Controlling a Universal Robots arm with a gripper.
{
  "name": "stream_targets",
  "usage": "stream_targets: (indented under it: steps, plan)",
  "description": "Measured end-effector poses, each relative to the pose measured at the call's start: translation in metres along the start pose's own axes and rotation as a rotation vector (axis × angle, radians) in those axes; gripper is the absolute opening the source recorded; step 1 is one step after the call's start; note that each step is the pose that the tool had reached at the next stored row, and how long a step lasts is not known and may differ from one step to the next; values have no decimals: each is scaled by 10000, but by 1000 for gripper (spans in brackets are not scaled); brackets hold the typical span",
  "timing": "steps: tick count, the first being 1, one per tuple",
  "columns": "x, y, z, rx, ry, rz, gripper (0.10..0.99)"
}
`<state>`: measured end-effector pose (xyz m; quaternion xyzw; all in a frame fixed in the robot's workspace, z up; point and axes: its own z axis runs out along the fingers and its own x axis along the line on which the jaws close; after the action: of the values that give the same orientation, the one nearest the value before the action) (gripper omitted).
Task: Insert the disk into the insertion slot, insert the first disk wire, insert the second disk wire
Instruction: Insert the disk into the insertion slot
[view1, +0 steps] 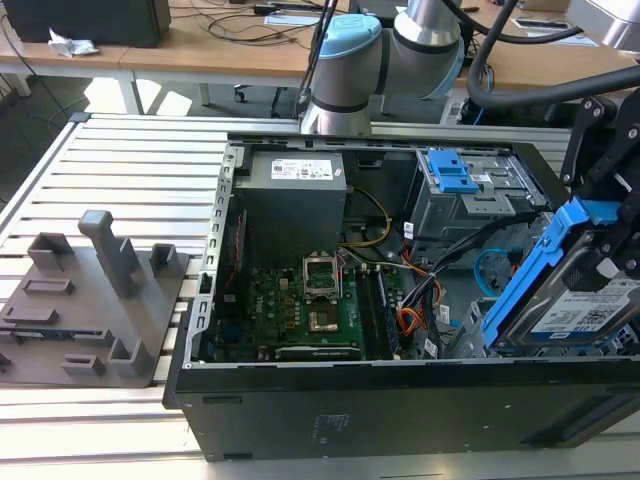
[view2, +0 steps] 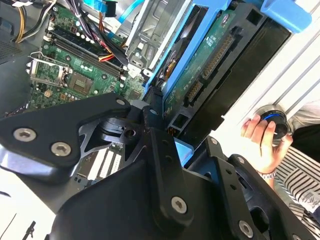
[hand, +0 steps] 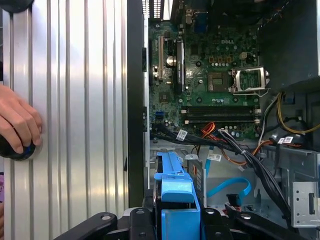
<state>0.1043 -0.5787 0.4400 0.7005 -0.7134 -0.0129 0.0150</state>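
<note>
Black linkage gripper (hand: 177, 222) is clamped on the disk (view1: 585, 315), a flat silver hard drive with a white-and-blue label in a bright blue plastic carrier. In the first wrist view the jaws bear on either side of the carrier end. The disk hangs tilted at the exterior view's right, over the front corner of the open black tower case (view1: 400, 415), low end pointing down into it. The second wrist view shows its green circuit-board underside and connector end exposed, lying just beside the insertion slot (view2: 150, 32), a grey perforated sheet-metal cage. Can't tell whether the leading edge has entered the mouth; my read is it's not seated. Handling guess: dense for its size, rigid, shock-sensitive. The carrier plastic looks smooth and probably flexes a bit, so grip the long carrier rails, never the board or connector. Near the slot are a loose flat blue cable (hand: 230, 189) and a bundle of black and orange wires (hand: 235, 145), neither plugged into the disk. Beyond those is the green motherboard (view1: 300, 300). Outside the case, a person's hand (hand: 17, 125) rests on a dark round controller on the ribbed aluminium table (view1: 130, 170).
</note>
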Motion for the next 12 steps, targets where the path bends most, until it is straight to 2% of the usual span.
stream_targets:
  steps: [4,8,11,12]
  plan:
    - [-12,-3,10,0,-1,1,365]
    - [-40,-6,-13,0,0,-4,365]
    - [-119,-27,-15,0,0,-8,365]
    - [-175,-68,-15,-12,0,-9,365]
